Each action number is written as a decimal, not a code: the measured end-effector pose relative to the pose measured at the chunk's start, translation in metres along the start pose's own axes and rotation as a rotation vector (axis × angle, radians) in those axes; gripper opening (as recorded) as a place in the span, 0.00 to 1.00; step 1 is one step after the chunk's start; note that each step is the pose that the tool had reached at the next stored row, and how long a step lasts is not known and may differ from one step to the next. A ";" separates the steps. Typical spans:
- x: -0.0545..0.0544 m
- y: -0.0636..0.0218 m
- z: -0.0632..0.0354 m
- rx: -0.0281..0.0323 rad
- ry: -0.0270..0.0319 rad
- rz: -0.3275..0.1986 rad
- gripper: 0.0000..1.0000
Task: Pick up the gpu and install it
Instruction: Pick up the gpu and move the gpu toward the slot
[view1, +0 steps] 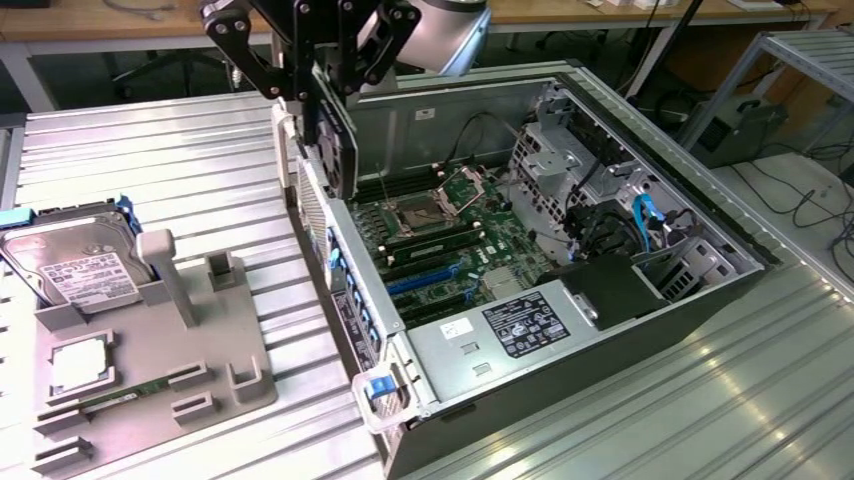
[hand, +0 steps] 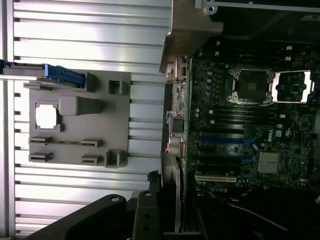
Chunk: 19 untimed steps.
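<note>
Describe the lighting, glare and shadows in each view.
Exterior view: strong glare streaks the ribbed metal table at that view's lower right; the gpu hanging in the end effector is dark against the lit case wall. Wrist view: the table washes out pale, while the motherboard sits in dim shadow.
</note>
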<state>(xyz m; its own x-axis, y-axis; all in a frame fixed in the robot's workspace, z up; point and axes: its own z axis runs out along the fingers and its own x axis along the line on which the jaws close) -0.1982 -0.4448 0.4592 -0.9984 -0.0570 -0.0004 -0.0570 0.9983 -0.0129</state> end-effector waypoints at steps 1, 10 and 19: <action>-0.001 -0.0001 0.0000 0.0001 0.0000 0.000 0.28; -0.014 -0.0008 0.0001 0.0001 0.0000 0.000 0.28; -0.026 -0.0015 0.0003 0.0000 0.0000 0.000 0.28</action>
<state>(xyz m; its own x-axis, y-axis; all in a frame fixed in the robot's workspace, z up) -0.1717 -0.4448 0.4590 -0.9984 -0.0570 -0.0003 -0.0570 0.9983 -0.0129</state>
